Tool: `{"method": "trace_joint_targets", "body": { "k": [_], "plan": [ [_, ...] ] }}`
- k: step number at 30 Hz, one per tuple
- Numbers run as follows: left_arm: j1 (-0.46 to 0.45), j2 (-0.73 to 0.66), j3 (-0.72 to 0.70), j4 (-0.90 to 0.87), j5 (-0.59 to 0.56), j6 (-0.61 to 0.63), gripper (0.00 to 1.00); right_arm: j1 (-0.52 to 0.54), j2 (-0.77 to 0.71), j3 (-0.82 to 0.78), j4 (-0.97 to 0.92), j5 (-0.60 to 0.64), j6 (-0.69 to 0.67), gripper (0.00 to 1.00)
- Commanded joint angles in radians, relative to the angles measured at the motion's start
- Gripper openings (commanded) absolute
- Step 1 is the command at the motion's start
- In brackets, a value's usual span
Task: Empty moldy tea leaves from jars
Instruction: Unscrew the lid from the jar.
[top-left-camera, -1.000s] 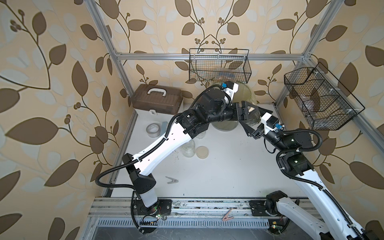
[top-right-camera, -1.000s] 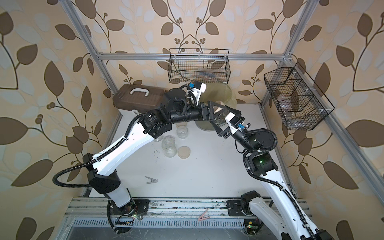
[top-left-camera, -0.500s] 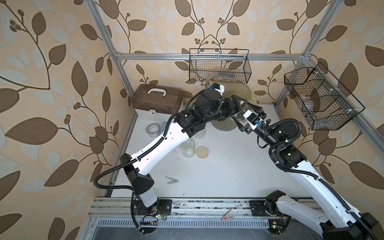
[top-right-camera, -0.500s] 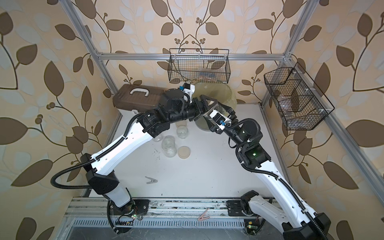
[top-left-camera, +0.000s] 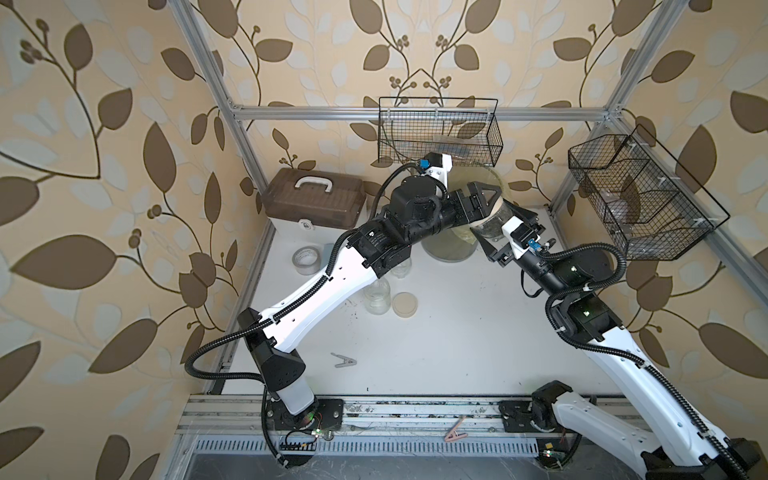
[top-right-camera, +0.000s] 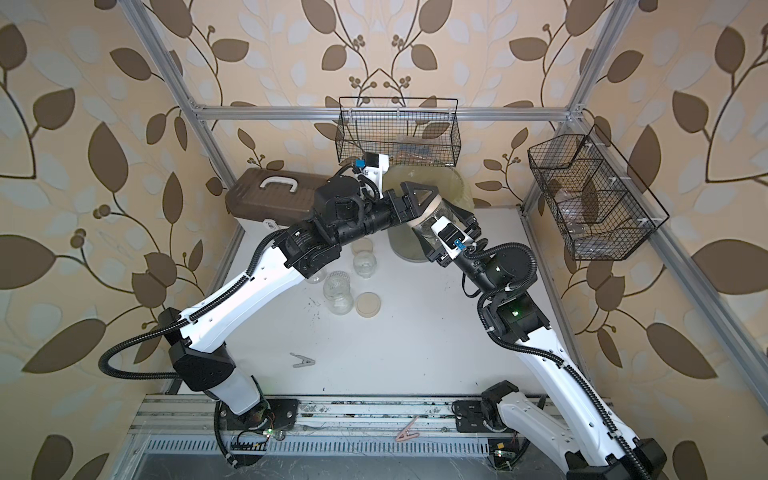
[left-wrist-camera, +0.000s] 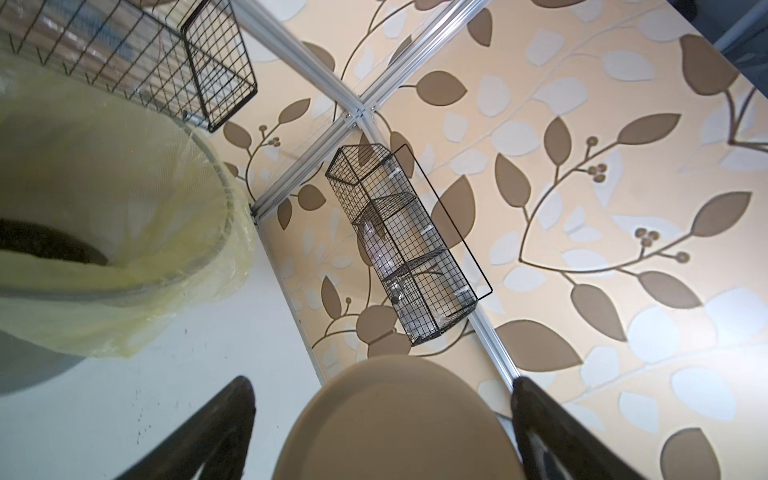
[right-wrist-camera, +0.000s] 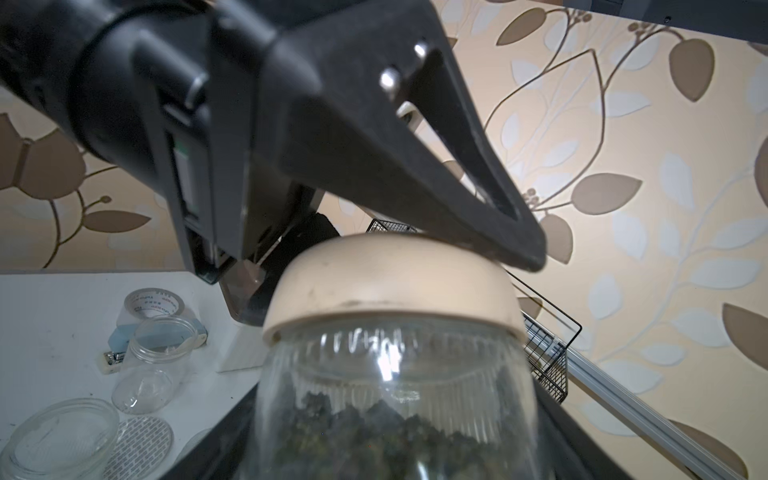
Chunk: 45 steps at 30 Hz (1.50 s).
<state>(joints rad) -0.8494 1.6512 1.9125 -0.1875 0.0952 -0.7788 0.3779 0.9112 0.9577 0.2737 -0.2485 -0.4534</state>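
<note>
jar, beige lid, dark crumbly tea leaves

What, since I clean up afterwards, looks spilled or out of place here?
Dark crumbs dot the white table near the empty jars, apparently spilled tea. A grey clip lies loose on the table, a pink one on the front rail.

2 wire baskets, 2 clips, 4 lids, 1 bin, 1 toolbox, 1 tape roll

The right jaws grip the jar; the left jaws flank its lid.
</note>
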Motion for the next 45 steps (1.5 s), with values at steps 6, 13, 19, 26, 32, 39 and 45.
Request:
{"method": "trace_joint_targets", "body": {
  "k": [6, 13, 19, 26, 32, 39, 45],
  "plan": [
    [0.036, -0.078, 0.010, 0.109, 0.127, 0.224, 0.99, -0.099, -0.045, 0.011, 0.139, -0.149, 0.163, 0.46],
    [0.088, -0.022, 0.159, -0.089, 0.492, 0.304, 0.99, -0.183, -0.046, 0.003, 0.202, -0.345, 0.240, 0.47],
    [0.095, -0.007, 0.172, -0.135, 0.573, 0.312, 0.99, -0.183, -0.029, 0.018, 0.211, -0.445, 0.277, 0.47],
    [0.095, 0.011, 0.168, -0.161, 0.579, 0.305, 0.99, -0.160, -0.024, 0.031, 0.196, -0.463, 0.268, 0.47],
    [0.093, 0.022, 0.172, -0.149, 0.577, 0.303, 0.99, -0.108, -0.020, 0.055, 0.091, -0.418, 0.180, 0.47],
    [0.093, -0.011, 0.155, -0.206, 0.509, 0.366, 0.93, -0.083, -0.012, 0.069, 0.007, -0.313, 0.119, 0.46],
    [0.092, -0.032, 0.145, -0.239, 0.461, 0.403, 0.91, -0.080, 0.000, 0.068, 0.005, -0.303, 0.113, 0.46]
  ]
}}
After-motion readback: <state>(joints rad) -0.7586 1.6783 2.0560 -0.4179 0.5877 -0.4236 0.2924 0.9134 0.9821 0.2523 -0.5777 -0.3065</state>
